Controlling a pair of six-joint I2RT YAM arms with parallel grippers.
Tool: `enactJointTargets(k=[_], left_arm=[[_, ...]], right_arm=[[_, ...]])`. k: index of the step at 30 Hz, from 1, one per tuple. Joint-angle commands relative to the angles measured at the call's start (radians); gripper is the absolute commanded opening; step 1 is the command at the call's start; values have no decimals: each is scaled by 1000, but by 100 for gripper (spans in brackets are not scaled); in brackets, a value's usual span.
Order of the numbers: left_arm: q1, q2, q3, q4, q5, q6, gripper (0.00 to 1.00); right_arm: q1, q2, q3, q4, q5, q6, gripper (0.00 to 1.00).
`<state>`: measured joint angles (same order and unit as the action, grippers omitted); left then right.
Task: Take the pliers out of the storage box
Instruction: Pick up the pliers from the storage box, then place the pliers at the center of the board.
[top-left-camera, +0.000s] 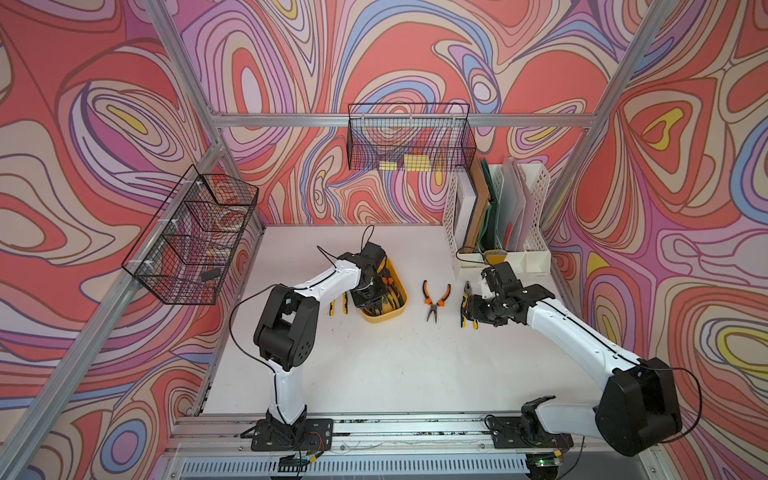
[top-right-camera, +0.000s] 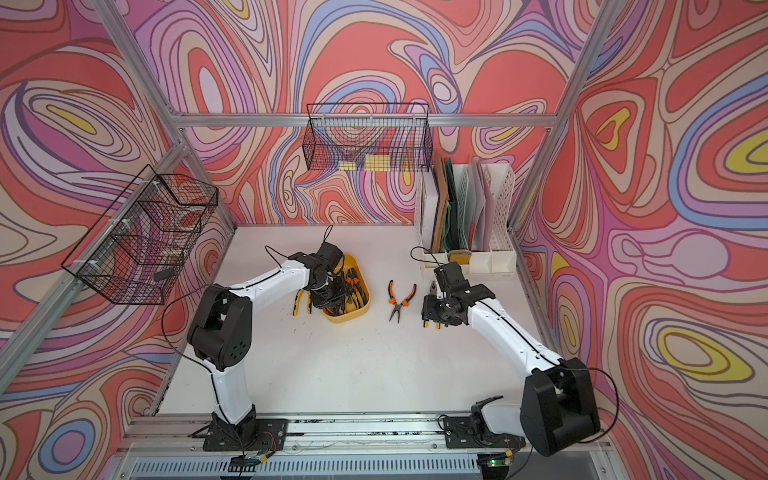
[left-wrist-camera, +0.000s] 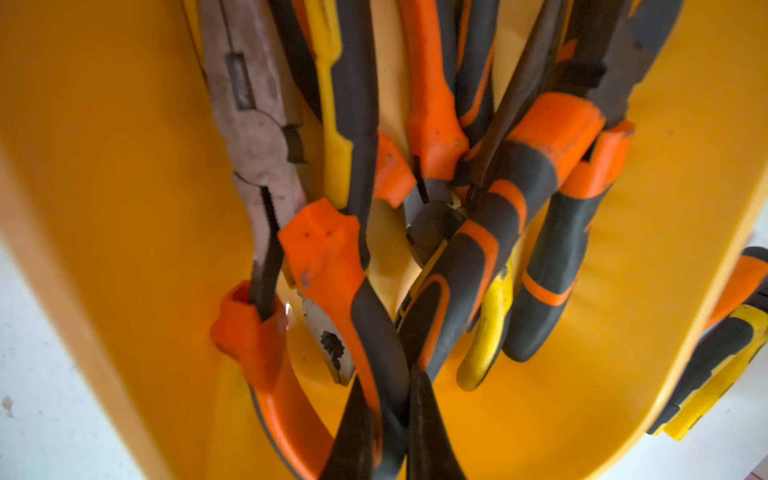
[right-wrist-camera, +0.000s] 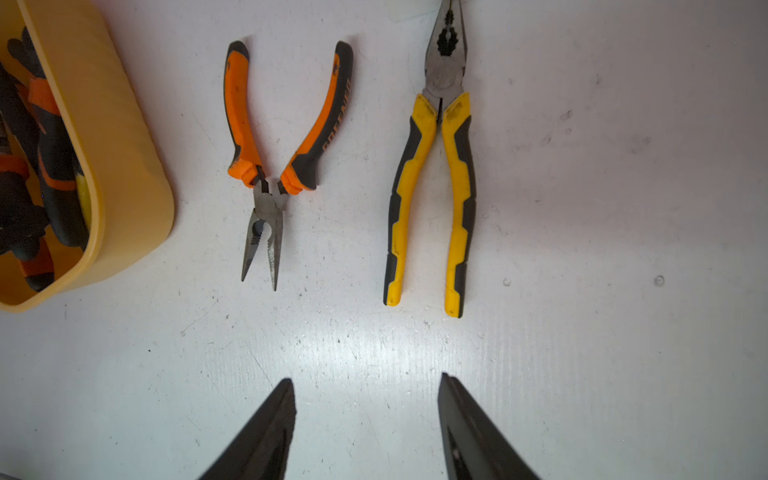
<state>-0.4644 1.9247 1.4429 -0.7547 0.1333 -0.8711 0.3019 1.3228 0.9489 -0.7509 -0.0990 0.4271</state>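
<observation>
The mustard-yellow storage box (top-left-camera: 384, 319) (top-right-camera: 348, 319) (left-wrist-camera: 124, 208) (right-wrist-camera: 124, 166) sits mid-table with several pliers (left-wrist-camera: 540, 208) piled in it. My left gripper (top-left-camera: 372, 297) (top-right-camera: 332, 293) (left-wrist-camera: 390, 399) reaches down into the box and is shut on the handle of an orange-and-black pair (left-wrist-camera: 332, 266). Orange needle-nose pliers (top-left-camera: 434, 301) (top-right-camera: 399, 301) (right-wrist-camera: 270, 166) lie on the table right of the box. Yellow-and-black pliers (top-left-camera: 466, 303) (right-wrist-camera: 432, 199) lie further right. My right gripper (top-left-camera: 471, 312) (top-right-camera: 430, 313) (right-wrist-camera: 366, 378) hovers open just short of their handles, holding nothing.
Another yellow-and-black pair (top-left-camera: 338, 307) (top-right-camera: 302, 303) (left-wrist-camera: 715, 374) lies on the table left of the box. A white file rack (top-left-camera: 498, 216) stands at the back right. Black wire baskets hang on the back wall (top-left-camera: 409, 141) and the left wall (top-left-camera: 195, 237).
</observation>
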Motion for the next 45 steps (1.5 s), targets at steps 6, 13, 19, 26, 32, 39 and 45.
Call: enactJointTargets(k=[6,13,19,26,32,39,45], left_arm=[[6,12,35,-55,-133,53,0],[-23,-72,65,-117,-236,110,0],[-35,-127,117,-176,-261,165,0],[-32,-144,219,-274,-294,311,0],[17,-151,228,-334,-322,515,0],[239,-217,79,-258,-144,595,0],[297,-161,13,-234,-171,756,0]], right_arm=[[-3,-26,-6,5,-15,11,58],[-4,-31,8,-9,-10,7,58],[-3,-31,13,-12,-11,10,58],[-4,-35,28,-27,-6,10,57],[-3,-48,33,-37,1,5,57],[-4,-48,22,-26,-4,5,57],[-4,-37,22,-5,-6,-1,57]])
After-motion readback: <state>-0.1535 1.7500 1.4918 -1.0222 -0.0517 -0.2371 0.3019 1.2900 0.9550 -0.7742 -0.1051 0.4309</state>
